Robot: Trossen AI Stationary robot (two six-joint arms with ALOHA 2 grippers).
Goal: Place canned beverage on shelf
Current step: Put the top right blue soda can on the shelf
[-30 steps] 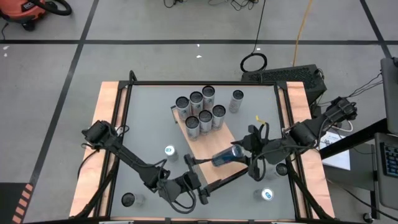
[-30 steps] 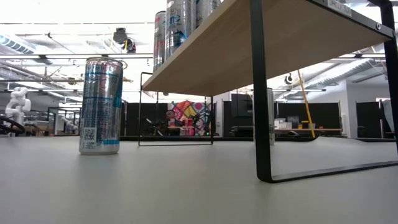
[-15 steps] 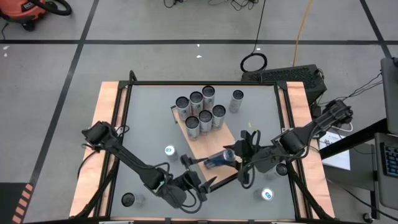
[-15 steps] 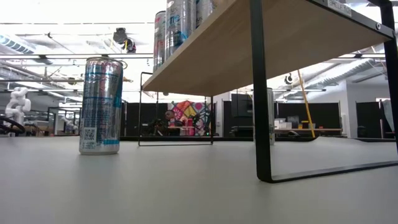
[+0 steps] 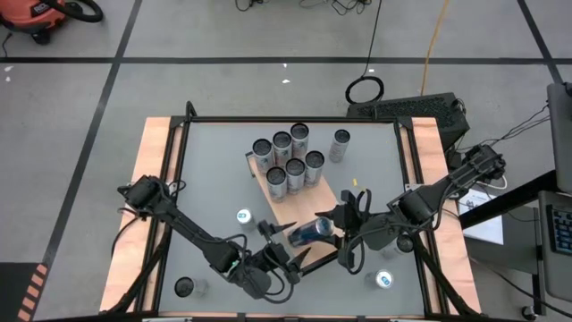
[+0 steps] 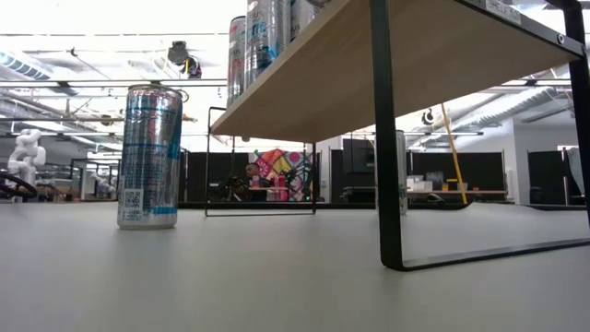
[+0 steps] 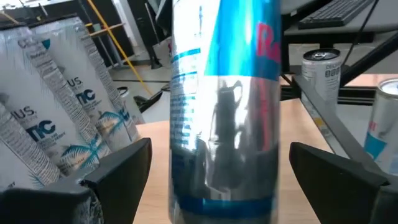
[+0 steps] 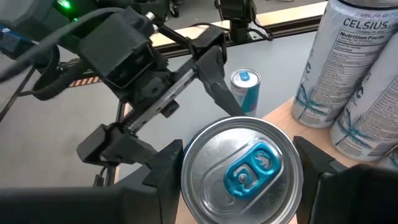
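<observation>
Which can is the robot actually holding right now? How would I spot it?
Find the wooden shelf in the middle of the table. At its near end, the right gripper is shut on a blue-and-silver can, with the open left gripper facing it. It is tilted; the six cans at the far end stand upright.

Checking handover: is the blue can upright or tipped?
Tipped: the blue can lies slanted over the shelf, held in the right gripper.

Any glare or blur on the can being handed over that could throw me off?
Left wrist view: the blue-and-silver can fills the frame, slightly soft, its silver band mirroring dark shapes. Right wrist view: its top is sharp, mild sheen only. Low view: bright ceiling lights wash out the background; the standing can stays readable.
</observation>
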